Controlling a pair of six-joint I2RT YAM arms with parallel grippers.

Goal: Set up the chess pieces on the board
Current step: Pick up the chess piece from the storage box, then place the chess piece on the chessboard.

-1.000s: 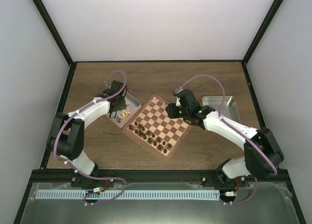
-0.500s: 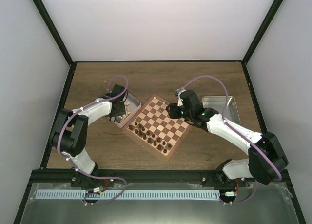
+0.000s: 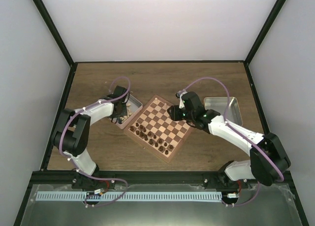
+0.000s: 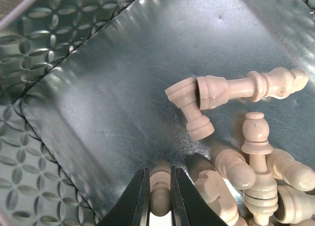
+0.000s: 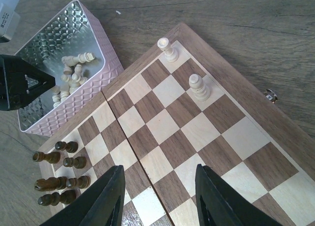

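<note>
While the left hand pinches one beige chess piece inside the metal tray beside a loose pile, the right hand hovers spread over the chessboard; two beige pieces stand on squares at one corner, dark pieces at another.
</note>
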